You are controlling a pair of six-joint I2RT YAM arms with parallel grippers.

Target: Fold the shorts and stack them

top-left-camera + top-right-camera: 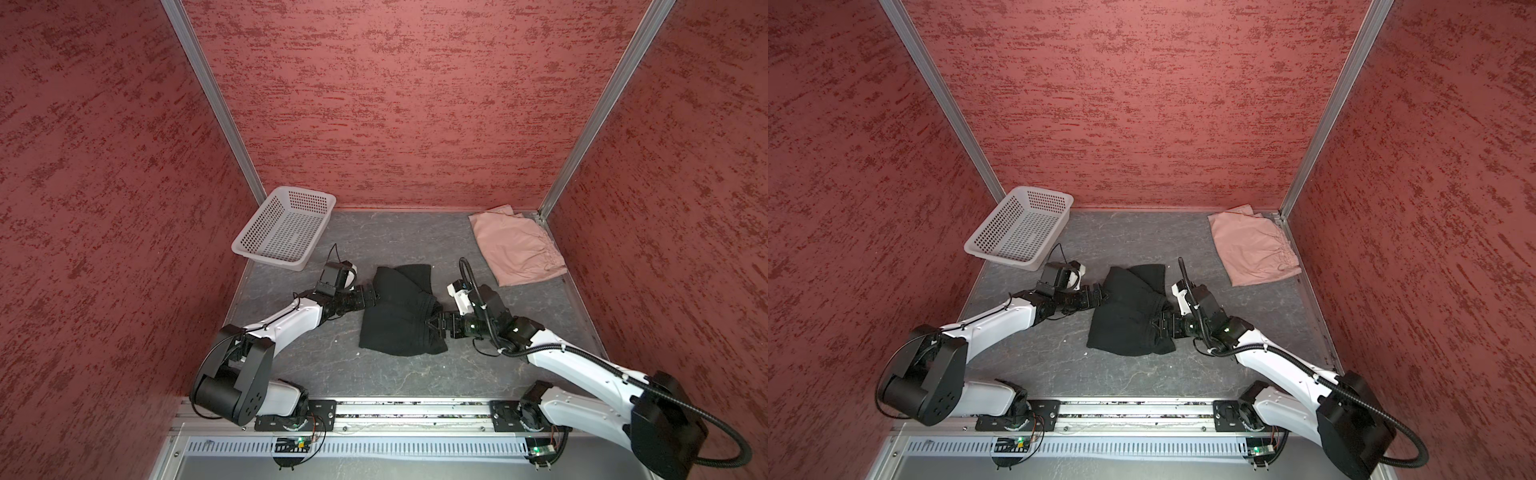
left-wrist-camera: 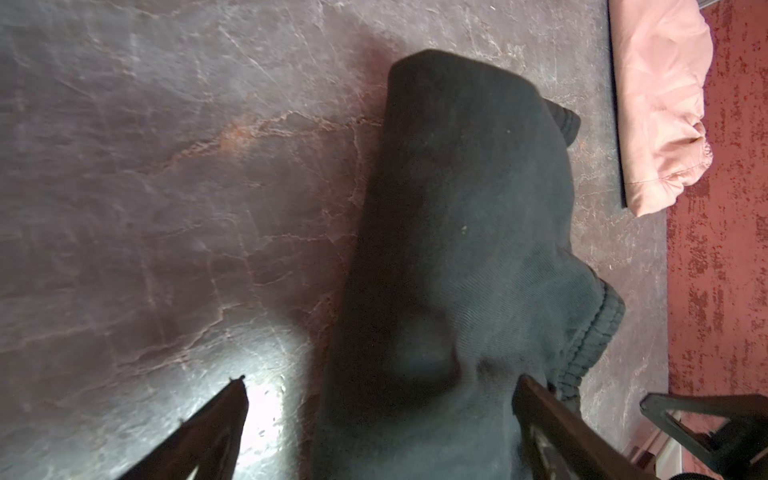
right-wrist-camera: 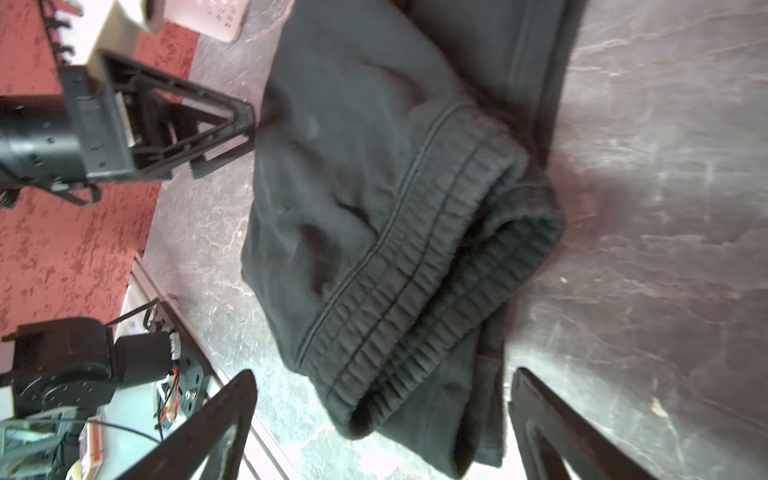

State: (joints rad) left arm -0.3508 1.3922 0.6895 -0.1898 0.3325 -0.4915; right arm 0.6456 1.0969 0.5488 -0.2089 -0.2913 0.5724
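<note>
The right wrist view best shows how the black shorts are bunched. Their ribbed waistband is doubled over and lies between the widely spread fingers of the right gripper, and neither finger is pressed onto it. In the left wrist view the left gripper is likewise seen spread. One finger is over bare worktop, the other is over the cloth, and nothing is pinched. Whether that finger touches the cloth cannot be told.

In both top views the black shorts are seen as a crumpled, partly folded heap at the middle of the worktop. The left gripper is placed at their left edge and the right gripper at their right edge. The ribbing is not made out there.

The pink shorts are laid folded and flat in the far right corner, close along the right edge and well apart from the black pair. Bare worktop is left along the far edge between the basket and the pink shorts. More is left between the black shorts and the near edge.

The white basket is set askew in the far left corner. Its perforated floor is seen uncovered.
</note>
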